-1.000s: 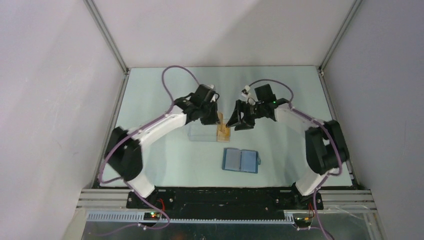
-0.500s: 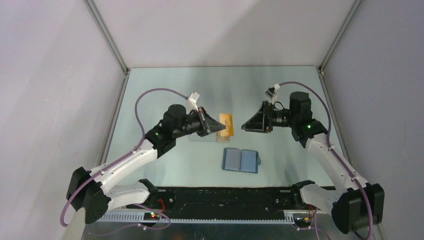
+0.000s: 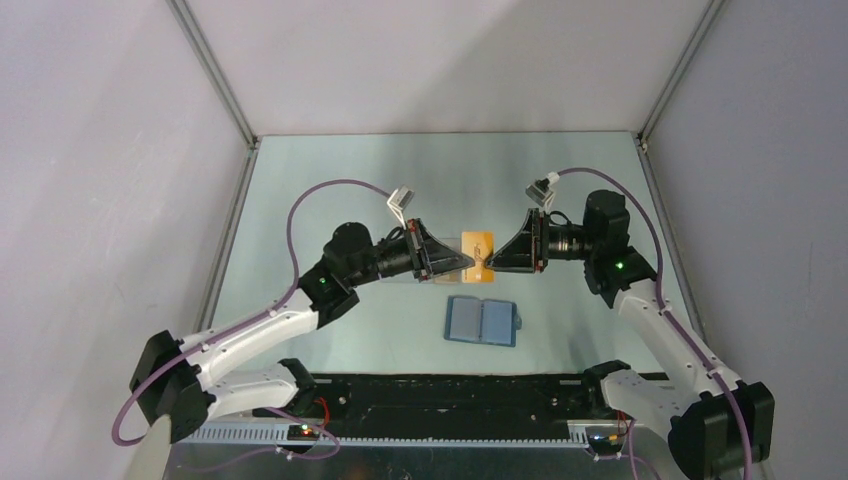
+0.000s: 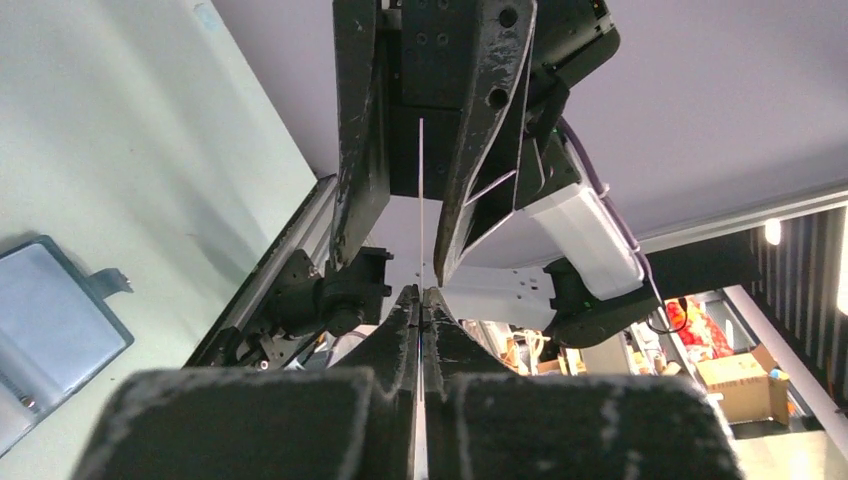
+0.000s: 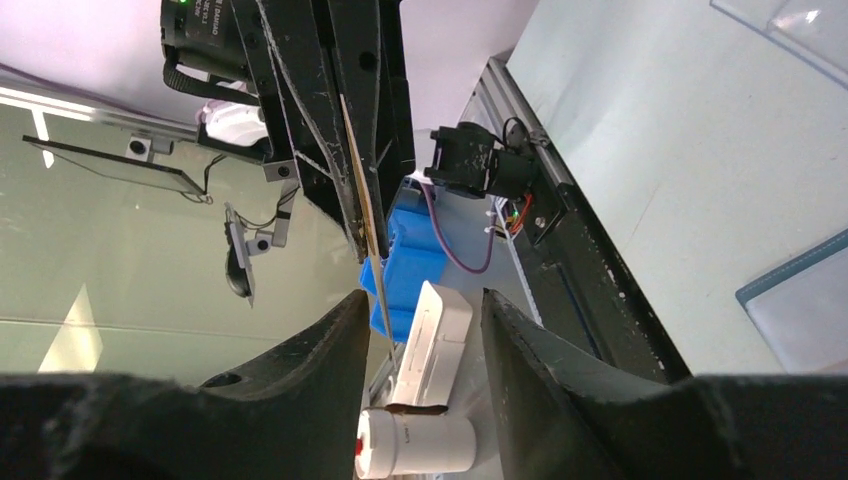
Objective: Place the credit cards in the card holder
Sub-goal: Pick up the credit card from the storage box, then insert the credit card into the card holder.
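- The left claw [image 3: 466,262] is seen at 9 o'clock of the credit card [image 3: 478,244]. It is pinched shut on one edge of the card. The card is held up in the air, most likely so that it can be reached from the other side.
- A clear plastic box [image 5: 790,22] is left flat on the table [image 3: 330,200], at about 10 o'clock of the card holder [image 3: 482,321]. It is thought to be part of the job.
- The orange credit card is held flat between the two claws and is not touched by the table. A second card can be found in the clear plastic box.
- The card holder is laid open like a book at 6 o'clock of the card, with its two pale blue sides facing up. It is well apart from both claws. It is probably kept open so that a card can be slid in.
- The right claw [image 3: 492,264] is seen at 3 o'clock of the card. Its fingers are spread apart, one on each side of the card's free edge, and the card is not yet squeezed by them.
- A hand-over from left to right is guessed at, so that the card can be aimed at the holder. The card could be dropped if it is let go too soon.
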`<control>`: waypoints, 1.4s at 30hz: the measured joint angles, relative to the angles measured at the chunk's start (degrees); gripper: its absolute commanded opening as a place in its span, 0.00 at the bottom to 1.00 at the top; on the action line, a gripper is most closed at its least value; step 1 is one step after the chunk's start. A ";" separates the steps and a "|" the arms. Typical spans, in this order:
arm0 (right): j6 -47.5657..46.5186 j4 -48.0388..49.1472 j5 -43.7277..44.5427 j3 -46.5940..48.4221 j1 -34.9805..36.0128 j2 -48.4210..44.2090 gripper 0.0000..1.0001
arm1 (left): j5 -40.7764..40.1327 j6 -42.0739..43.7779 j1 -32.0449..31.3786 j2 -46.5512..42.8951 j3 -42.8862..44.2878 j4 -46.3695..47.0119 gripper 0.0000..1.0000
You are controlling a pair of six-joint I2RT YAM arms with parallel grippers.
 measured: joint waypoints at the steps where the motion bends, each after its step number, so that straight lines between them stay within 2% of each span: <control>1: 0.57 0.42 0.00 -0.31 0.22 -0.33 0.44 | 0.00 -0.31 -0.09 0.00 0.00 0.37 0.00; 2: 1.07 0.98 -0.02 -0.57 0.39 -0.63 0.38 | 0.00 -0.46 -0.26 0.00 0.00 0.66 0.00; 4: 2.40 2.43 -0.04 -1.03 0.94 -1.18 0.32 | -0.02 -0.87 -0.70 0.00 0.00 0.85 0.00; 9: 4.44 4.28 -0.17 -1.09 2.14 -1.49 0.24 | -0.26 -1.18 -1.55 0.28 0.00 1.49 0.00; 11: 4.81 4.26 -0.02 -1.09 2.47 -1.73 0.17 | -0.31 -1.46 -1.60 0.74 0.00 1.70 0.00; 12: 4.94 4.35 0.04 -1.09 2.51 -1.84 0.06 | -0.33 -1.51 -1.64 0.98 0.00 1.73 0.00; 13: 5.22 4.52 0.07 -1.09 2.56 -1.92 0.02 | -0.37 -1.57 -1.68 1.25 0.00 1.77 0.00; 15: 5.46 4.79 0.09 -1.09 2.56 -2.01 0.00 | -0.35 -1.95 -1.75 1.70 0.00 2.05 0.10; 16: 5.64 4.81 0.09 -1.14 2.56 -2.01 0.00 | -0.39 -2.03 -1.77 1.84 0.00 2.29 0.30; 17: 5.73 4.81 0.07 -1.14 2.56 -2.01 0.00 | -0.42 -2.16 -1.79 1.95 0.00 2.43 0.40; 18: 5.53 4.76 0.13 -1.14 2.56 -2.01 0.00 | -0.44 -1.90 -1.79 2.01 -0.11 2.49 0.56; 20: 4.13 3.76 0.94 -1.14 2.56 -2.03 0.00 | -0.66 -2.19 -1.86 1.97 -0.92 3.15 0.68; 22: 1.22 0.46 2.67 -1.16 2.60 -2.27 0.00 | -1.62 -2.40 -1.95 1.53 -3.17 3.78 0.72; 26: -5.31 -5.27 7.19 -3.28 2.60 -3.37 0.00 | -5.53 -2.36 -1.29 -0.28 -11.45 3.17 0.73; 29: -8.92 -7.85 10.80 -8.20 2.60 -3.50 0.00 | -9.62 -1.97 -0.31 -0.70 -16.52 -1.51 0.73; 34: -10.54 -7.50 16.37 -18.71 2.54 -1.46 0.00 | -14.51 -0.63 0.24 2.97 -19.15 -9.88 0.69; 42: -7.96 7.02 21.44 -28.48 2.45 10.78 0.00 | -15.52 1.90 0.26 16.90 -16.22 -13.46 0.48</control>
